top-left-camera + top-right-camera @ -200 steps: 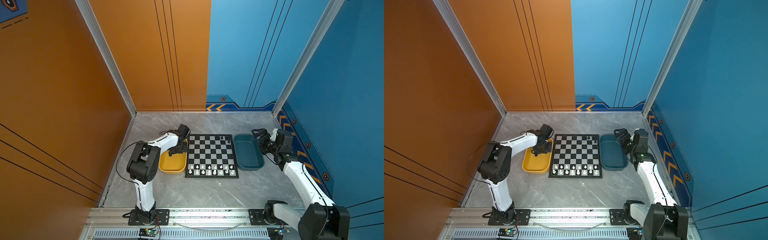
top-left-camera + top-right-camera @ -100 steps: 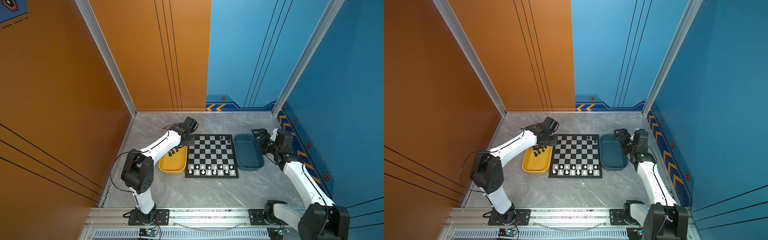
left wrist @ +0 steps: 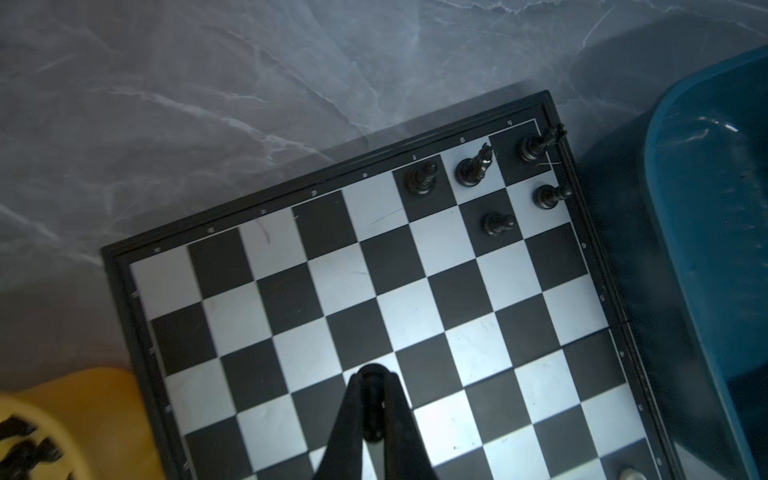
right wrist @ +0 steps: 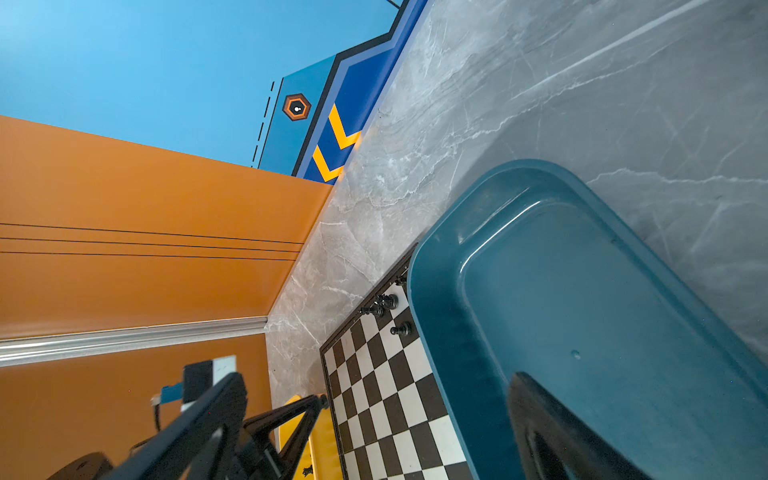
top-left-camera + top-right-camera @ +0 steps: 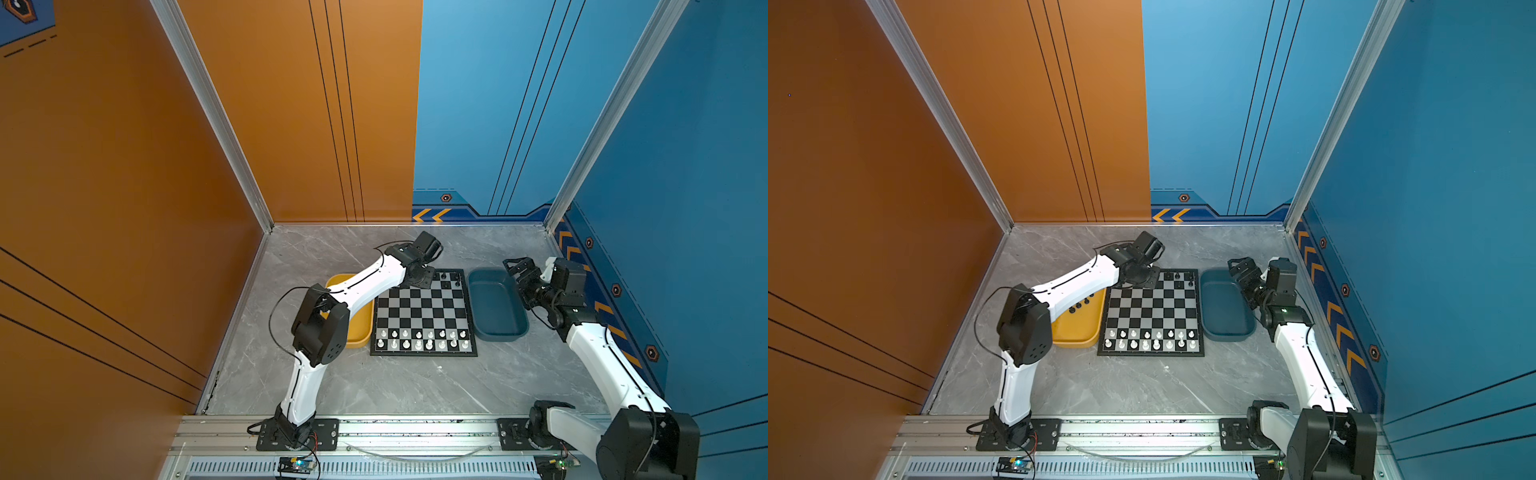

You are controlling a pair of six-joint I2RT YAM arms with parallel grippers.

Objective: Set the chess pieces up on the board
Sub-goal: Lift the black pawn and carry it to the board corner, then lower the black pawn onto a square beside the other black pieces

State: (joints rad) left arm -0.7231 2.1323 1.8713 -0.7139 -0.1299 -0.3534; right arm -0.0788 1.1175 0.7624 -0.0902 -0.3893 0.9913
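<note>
A tiny glossy black piece [image 3: 373,411] is pinched between the tapering black fingers of the left gripper [image 3: 372,376], which is closed tight on it above the board [image 3: 415,316]. The board is a flat square of black and silver-grey checks in a thin black frame. Five more chess pieces [image 3: 473,166] stand upright well beyond that gripper, clustered in the board corner beside the smooth, round-cornered dark blue tray [image 3: 706,208]. On the gripper's other side, a yellow tray [image 5: 1075,332] holds more of them. The right gripper [image 5: 515,266] hangs spread wide and empty near the blue tray's far corner. Everything rests on a veined, grey marble-look table [image 5: 374,386].
</note>
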